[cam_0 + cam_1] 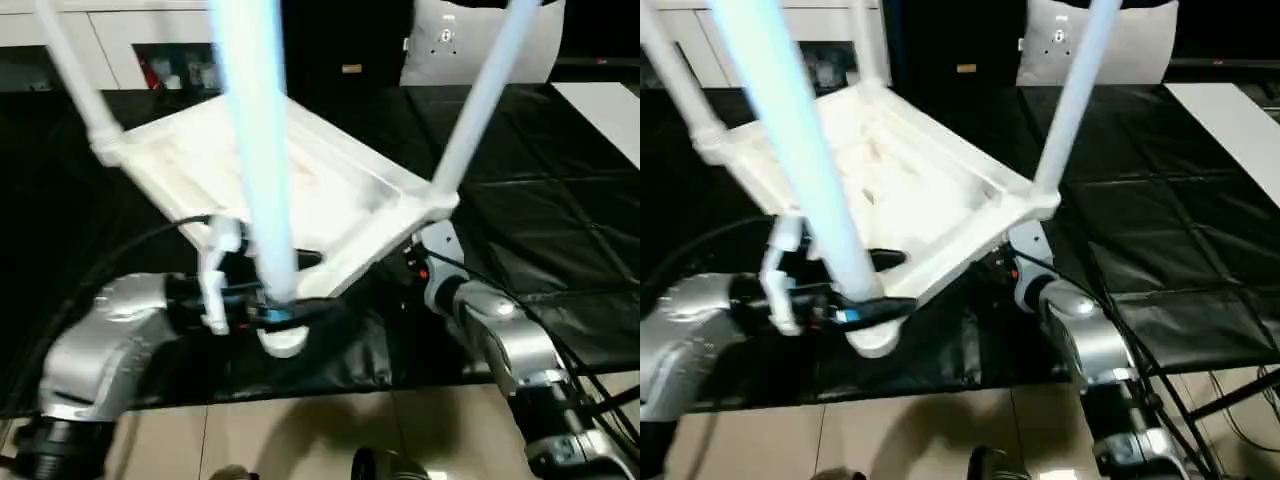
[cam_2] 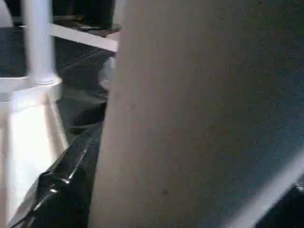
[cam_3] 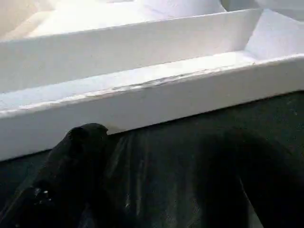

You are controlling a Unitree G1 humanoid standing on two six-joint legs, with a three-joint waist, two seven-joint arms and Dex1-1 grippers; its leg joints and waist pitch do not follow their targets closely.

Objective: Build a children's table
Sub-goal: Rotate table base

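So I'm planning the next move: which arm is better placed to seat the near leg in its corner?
Probably the left. Its gripper sits right at the base of the near leg, fingers either side. The right gripper sits low beside the tabletop's rim, holding nothing, away from that leg.

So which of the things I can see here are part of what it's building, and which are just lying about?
Part of the job:
- white tabletop, lying upside down
- four legs standing in its corners, such as the near one
- left gripper at the near leg's base
- right gripper beside the tabletop's edge

Just around:
- black work surface
- white cabinet behind
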